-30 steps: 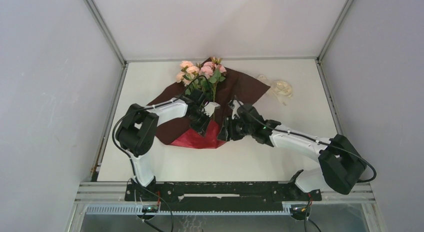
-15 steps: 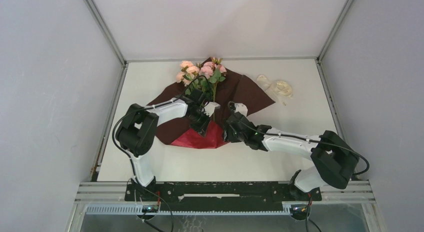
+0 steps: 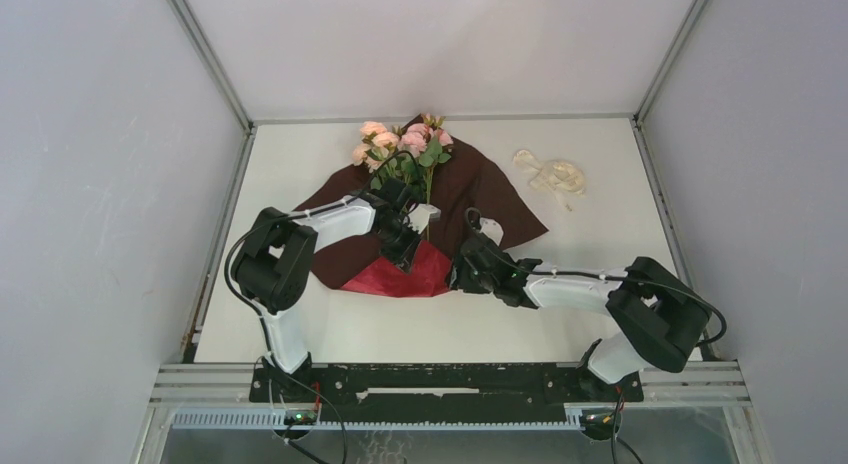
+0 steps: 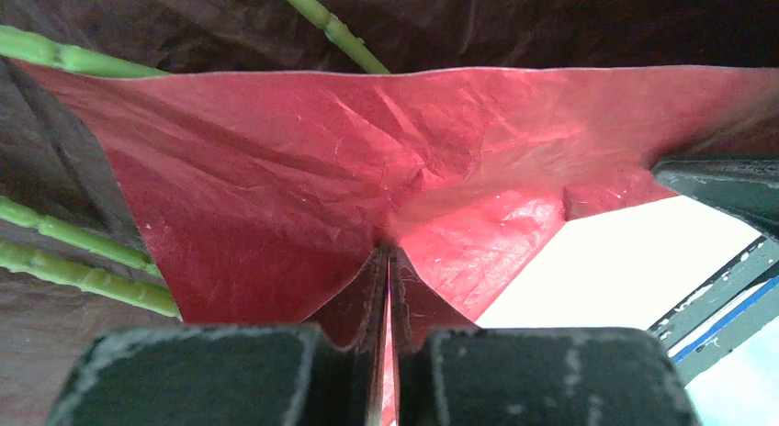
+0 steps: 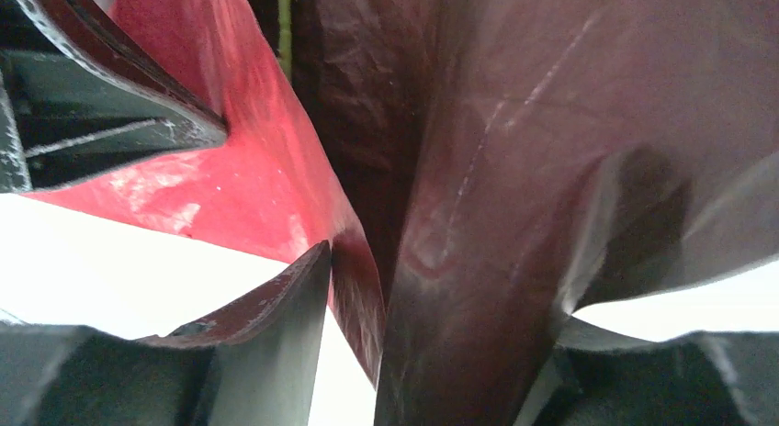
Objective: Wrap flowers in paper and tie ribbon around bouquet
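Note:
The deep red paper [image 3: 485, 184] lies spread on the table, with the pink flowers [image 3: 400, 141] at its far corner. Their green stems [image 4: 87, 277] run down over the sheet. My left gripper [image 3: 408, 249] is shut on a folded-up flap of the paper [image 4: 276, 187], whose bright red underside shows. My right gripper [image 3: 462, 270] is low at the paper's near right edge and stands open. A dark fold of paper [image 5: 478, 261] rises between its fingers [image 5: 266, 330], with white table showing in the gap. The cream ribbon [image 3: 552, 174] lies in loops at the back right.
The white table [image 3: 600, 234] is bounded by grey walls on three sides. My left gripper's finger [image 5: 110, 95] shows close by at the upper left of the right wrist view. Both arms reach in toward the middle of the sheet.
My right gripper has slid nearer and lower along the paper's front edge and its jaws have widened. The paper's right corner has swung away from the ribbon. The left gripper has not moved.

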Controlling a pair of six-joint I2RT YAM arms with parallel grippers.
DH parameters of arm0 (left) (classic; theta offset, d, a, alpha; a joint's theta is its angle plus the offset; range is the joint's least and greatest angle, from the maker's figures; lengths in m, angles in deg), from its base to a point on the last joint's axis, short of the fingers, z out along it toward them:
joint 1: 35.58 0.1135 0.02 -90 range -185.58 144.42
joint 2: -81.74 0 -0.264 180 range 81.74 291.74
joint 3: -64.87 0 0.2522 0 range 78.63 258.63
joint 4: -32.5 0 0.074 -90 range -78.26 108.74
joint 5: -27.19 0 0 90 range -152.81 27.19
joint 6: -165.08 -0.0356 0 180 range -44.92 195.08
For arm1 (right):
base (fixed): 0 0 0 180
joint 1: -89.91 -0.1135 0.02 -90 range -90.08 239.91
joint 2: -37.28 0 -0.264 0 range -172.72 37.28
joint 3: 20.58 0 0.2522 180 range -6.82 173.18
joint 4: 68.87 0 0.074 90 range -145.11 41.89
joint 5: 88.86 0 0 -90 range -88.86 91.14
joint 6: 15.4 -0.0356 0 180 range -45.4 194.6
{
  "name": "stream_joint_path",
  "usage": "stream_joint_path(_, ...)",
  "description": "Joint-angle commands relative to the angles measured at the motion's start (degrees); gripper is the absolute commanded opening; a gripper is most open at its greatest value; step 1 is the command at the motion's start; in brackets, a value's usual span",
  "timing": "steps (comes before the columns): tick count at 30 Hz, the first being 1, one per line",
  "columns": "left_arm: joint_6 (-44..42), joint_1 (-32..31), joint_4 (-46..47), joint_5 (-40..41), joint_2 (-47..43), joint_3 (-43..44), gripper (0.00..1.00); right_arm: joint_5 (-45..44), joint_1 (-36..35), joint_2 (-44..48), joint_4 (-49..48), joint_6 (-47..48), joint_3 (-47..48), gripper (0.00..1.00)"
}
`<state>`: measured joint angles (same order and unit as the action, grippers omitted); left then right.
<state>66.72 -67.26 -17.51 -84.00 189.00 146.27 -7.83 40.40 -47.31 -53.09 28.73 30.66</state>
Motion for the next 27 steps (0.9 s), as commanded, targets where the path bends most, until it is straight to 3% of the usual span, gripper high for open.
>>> stream_joint_path(1, -0.3, -0.2, 0.9, 1.4, 2.2, -0.3, 0.08, -2.6, 0.1, -0.7, -7.2, -0.7, 0.5, 0.55)
stream_joint_path(5, -0.3, -0.1, 0.8, 1.4, 2.2, -0.1, 0.08, -10.9, -2.0, -1.9, -1.4, 3.2, 4.3, 0.37)
stream_joint_path(9, -0.3, -0.2, 0.8, 1.5, 2.6, 0.2, 0.08, -20.2, -6.4, -4.1, 8.4, 9.6, 12.1, 0.26)
stream_joint_path(14, -0.3, 0.0, 0.7, 1.4, 2.5, 0.4, 0.07, -26.9, -11.0, -7.9, 11.9, 19.8, 19.8, 0.12)
stream_joint_path(21, -0.1, 1.2, 0.6, -0.3, 2.4, 0.5, 0.08, -27.1, -14.6, -14.8, 9.7, 34.1, 27.3, 0.05)
stream_joint_path(27, 0.6, 3.1, 0.5, -3.6, 3.0, 0.6, 0.08, -19.9, -15.1, -18.5, 5.0, 37.6, 28.2, 0.05)
